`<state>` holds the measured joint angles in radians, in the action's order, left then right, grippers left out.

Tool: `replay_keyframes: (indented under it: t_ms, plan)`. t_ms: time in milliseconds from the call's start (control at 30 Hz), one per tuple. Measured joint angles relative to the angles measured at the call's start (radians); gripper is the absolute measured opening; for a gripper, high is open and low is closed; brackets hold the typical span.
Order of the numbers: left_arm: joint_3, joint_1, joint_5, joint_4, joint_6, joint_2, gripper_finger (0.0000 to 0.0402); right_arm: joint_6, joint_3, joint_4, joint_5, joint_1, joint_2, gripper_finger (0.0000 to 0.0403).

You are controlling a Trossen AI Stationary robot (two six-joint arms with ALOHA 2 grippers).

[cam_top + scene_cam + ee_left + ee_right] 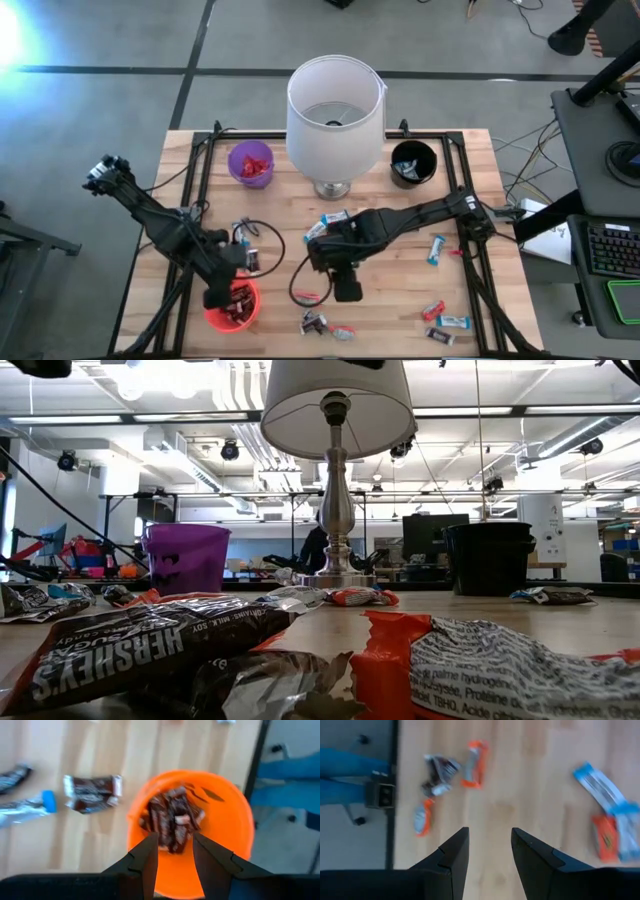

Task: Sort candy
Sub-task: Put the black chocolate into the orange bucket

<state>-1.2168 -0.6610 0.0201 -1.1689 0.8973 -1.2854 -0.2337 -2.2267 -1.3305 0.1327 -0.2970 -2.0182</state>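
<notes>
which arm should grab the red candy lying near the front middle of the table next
Right, likely. The right gripper hangs open and empty over bare wood, with the red candy just beside it. The left gripper is above the orange cup, jaws apart over the dark candies inside.

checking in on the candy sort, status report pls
Left gripper open over orange cup, brown candy inside. Right gripper open, empty, above bare table. Loose candy scattered; lamp mid-table.
</notes>
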Motion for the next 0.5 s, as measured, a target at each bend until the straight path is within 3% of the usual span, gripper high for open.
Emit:
replay_keyframes:
  t_ms: [500]
  plan:
    - [-0.104,0.002,-0.346,-0.048,0.058,0.013,0.0105,0.175,0.262,0.337,0.053,-0.023,-0.001,0.0139]
